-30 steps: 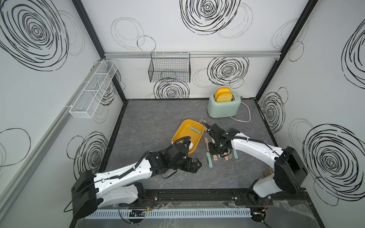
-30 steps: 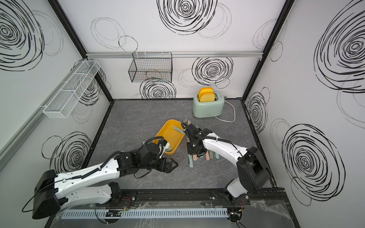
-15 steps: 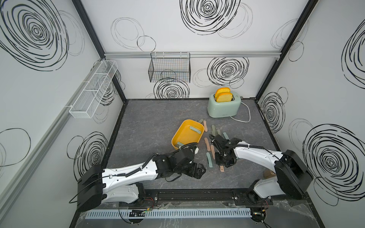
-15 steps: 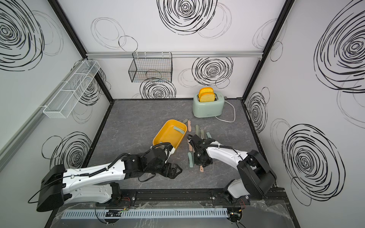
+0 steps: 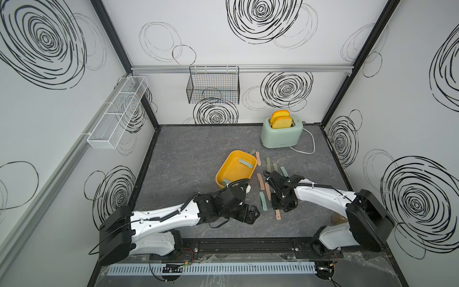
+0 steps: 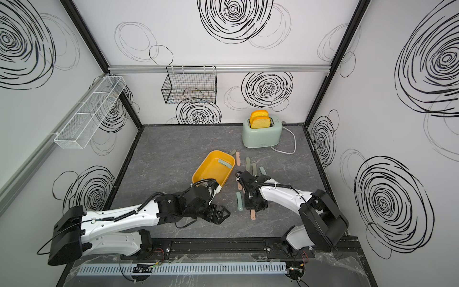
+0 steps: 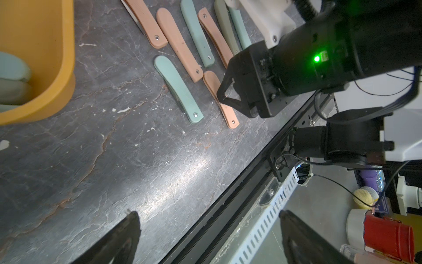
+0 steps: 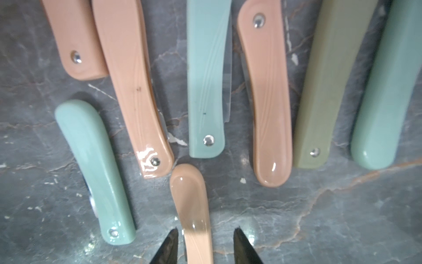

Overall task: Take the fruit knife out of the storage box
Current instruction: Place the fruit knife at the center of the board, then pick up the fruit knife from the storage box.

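The mustard-yellow storage box (image 5: 233,169) (image 6: 211,164) lies mid-table with a sage folded fruit knife (image 5: 244,163) inside. Several folded knives, pink, teal and sage, lie on the table to its right. My right gripper (image 5: 282,205) (image 8: 205,230) hangs low over a pink fruit knife (image 8: 194,205) (image 5: 278,215) that rests on the table. Its jaws straddle the handle, open, with a gap showing on one side. My left gripper (image 5: 250,213) (image 7: 208,213) is wide open and empty near the front edge, in front of the box.
A teal knife (image 8: 96,173) lies beside the pink one. A mint toaster (image 5: 282,134) with bread and a white cord stands at the back right. A black wire basket (image 5: 213,87) and a white mesh rack (image 5: 116,114) hang on the walls. The black front rail (image 5: 243,244) borders the table.
My right gripper moved from beside the box toward the front, came down and opened around the pink knife. My left arm drew back from the box toward the front edge.
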Motion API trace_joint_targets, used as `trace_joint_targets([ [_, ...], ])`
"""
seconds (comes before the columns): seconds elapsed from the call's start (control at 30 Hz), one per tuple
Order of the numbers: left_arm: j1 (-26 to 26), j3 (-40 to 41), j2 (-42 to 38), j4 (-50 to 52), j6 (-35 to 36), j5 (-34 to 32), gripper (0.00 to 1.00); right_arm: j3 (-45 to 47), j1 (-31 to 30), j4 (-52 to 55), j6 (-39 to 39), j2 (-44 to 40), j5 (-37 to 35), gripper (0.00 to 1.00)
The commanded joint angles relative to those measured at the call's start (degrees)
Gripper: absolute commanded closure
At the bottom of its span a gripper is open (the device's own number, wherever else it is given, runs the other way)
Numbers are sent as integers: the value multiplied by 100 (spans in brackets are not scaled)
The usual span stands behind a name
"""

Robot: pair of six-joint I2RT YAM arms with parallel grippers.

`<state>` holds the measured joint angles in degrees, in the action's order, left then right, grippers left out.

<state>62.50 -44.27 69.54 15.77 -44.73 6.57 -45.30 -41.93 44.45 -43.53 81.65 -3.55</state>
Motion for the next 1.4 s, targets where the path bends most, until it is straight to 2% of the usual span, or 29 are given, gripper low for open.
trace_joint_targets([
  [0.0, -250, -389, -5, 84, 153, -118, 2, -538, -34, 399, 45, -141, -314, 57],
  [0.13, -769, -551, -284, 328, 260, -90, 2, -1356, -34, 620, 392, 99, -487, 56],
  [0.3, -1539, -583, -674, 660, 475, 97, 2, -2538, -43, 775, 911, 819, -585, 40],
  [0.5, -2223, -491, -1122, 1090, 706, 255, 2, -4022, -145, 842, 1487, 1821, -619, 21],
  [0.6, -2508, -388, -1401, 1287, 755, 287, 2, -4673, -264, 849, 1710, 2376, -551, 19],
  [0.73, -2894, -227, -1791, 1579, 814, 331, 2, -5305, -507, 834, 1894, 3022, -485, 19],
  [0.93, -3391, 50, -2431, 2113, 827, 324, 2, -5884, -826, 709, 2100, 3815, -281, 30],
  [1.13, -3568, 412, -3009, 2467, 653, 332, 2, -6242, -1033, 672, 2269, 4377, -160, 38],
  [1.37, -3595, 487, -3260, 2707, 554, 268, 2, -6183, -1115, 489, 2288, 4690, -102, 38],
])
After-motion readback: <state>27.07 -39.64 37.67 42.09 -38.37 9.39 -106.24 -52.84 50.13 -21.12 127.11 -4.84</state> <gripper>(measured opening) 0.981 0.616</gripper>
